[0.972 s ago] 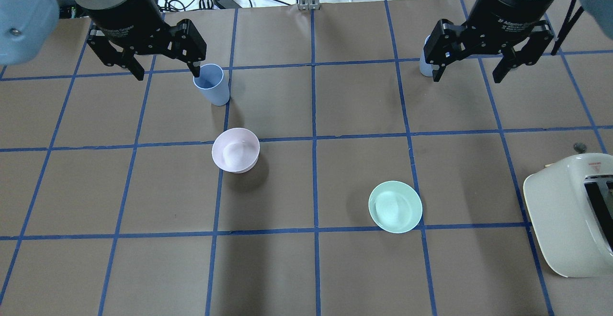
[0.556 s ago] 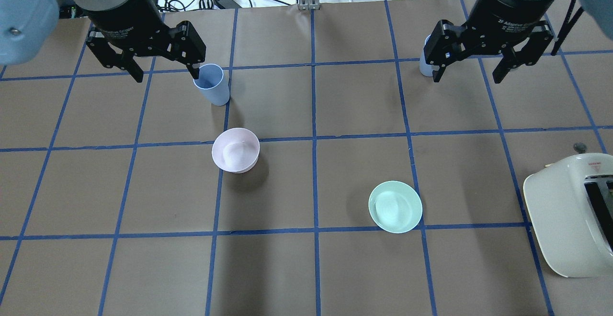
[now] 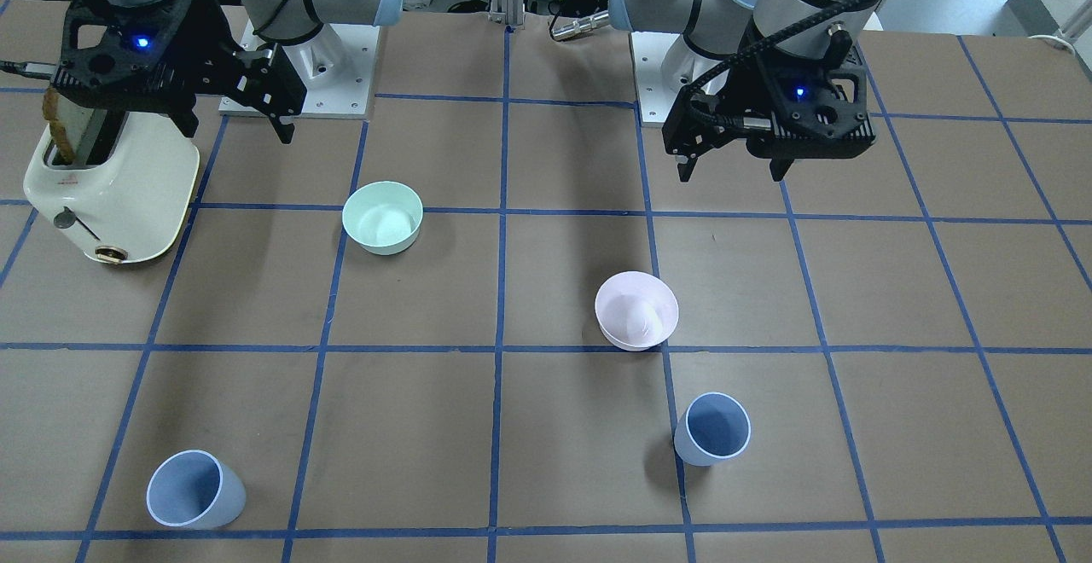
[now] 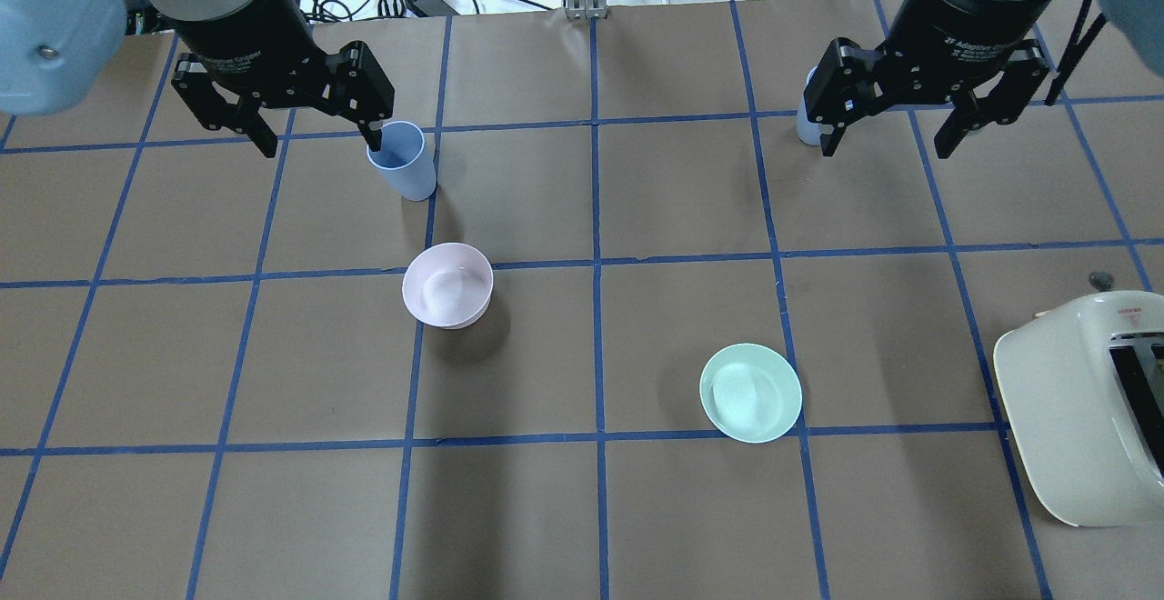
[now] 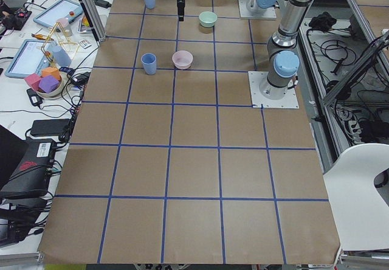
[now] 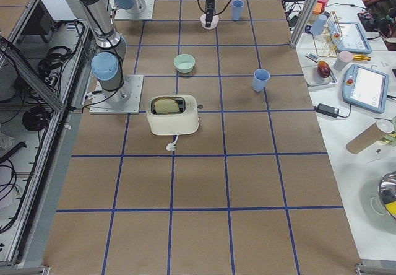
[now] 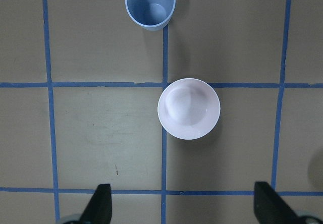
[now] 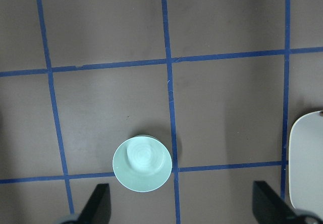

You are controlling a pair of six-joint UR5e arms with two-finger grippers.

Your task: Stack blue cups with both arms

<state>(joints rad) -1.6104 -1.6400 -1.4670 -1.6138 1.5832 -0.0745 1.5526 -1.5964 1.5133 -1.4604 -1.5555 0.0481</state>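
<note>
Seen from the front, the left blue cup (image 3: 712, 429) stands upright on the desk (image 3: 409, 426), long axis vertical and mouth up, just nearer than the pink bowl (image 3: 637, 310). The right blue cup (image 3: 194, 489) stands the same way, well apart. The left claw (image 3: 732, 172) and right claw (image 3: 235, 130) hang above the desk, fingers spread, gripping nothing. Overhead, the right claw partly hides the right blue cup. The left wrist view shows the left blue cup beyond the pink bowl. The right wrist view shows the mint-green bowl (image 8: 142, 163) and the toaster (image 8: 307, 163).
</note>
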